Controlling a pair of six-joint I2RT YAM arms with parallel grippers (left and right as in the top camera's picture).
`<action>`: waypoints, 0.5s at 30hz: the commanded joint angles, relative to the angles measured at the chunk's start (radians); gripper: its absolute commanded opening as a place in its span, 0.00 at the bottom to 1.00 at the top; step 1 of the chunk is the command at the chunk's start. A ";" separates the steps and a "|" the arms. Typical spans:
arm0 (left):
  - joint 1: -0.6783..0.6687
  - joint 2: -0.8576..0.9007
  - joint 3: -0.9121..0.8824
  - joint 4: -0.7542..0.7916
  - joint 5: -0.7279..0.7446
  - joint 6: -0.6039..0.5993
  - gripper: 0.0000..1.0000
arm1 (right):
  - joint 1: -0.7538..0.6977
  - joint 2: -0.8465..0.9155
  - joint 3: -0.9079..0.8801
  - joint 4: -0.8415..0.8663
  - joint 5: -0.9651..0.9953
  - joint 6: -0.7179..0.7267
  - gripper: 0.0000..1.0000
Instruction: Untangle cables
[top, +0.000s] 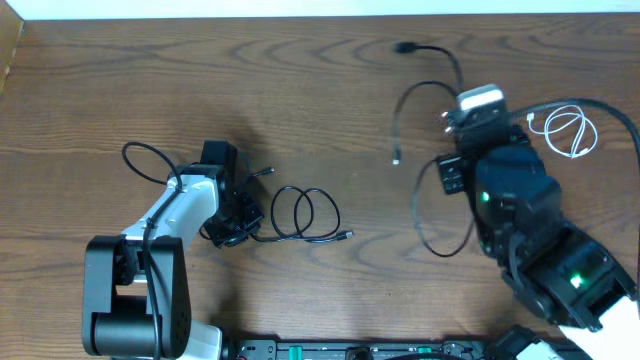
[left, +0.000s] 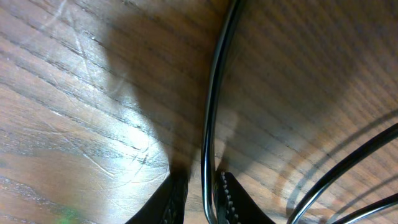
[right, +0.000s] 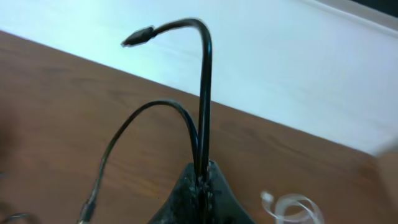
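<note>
Fingers (left: 235, 200) on my left gripper (left: 200, 203) sit barely parted around the looped black cable (left: 214, 93); right gripper (right: 202, 182) pinches the other black cable (right: 204, 93); I'd draw them apart gently.

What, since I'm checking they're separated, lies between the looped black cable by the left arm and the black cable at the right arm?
Only bare table, seen in the overhead view; the looped black cable and the other black cable lie apart.

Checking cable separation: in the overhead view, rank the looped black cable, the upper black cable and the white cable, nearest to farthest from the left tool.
1. looped black cable: centre, right beside the left tool.
2. upper black cable: upper right, held by the right tool.
3. white cable: far right.
</note>
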 joint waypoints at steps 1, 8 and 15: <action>-0.001 0.002 -0.027 -0.001 -0.009 0.006 0.21 | -0.079 0.044 0.004 -0.003 0.108 0.002 0.01; -0.001 0.002 -0.027 0.004 -0.009 0.006 0.21 | -0.332 0.176 0.004 0.006 -0.017 -0.005 0.01; -0.001 0.002 -0.027 0.006 -0.009 0.006 0.21 | -0.615 0.321 0.004 -0.008 -0.178 0.102 0.01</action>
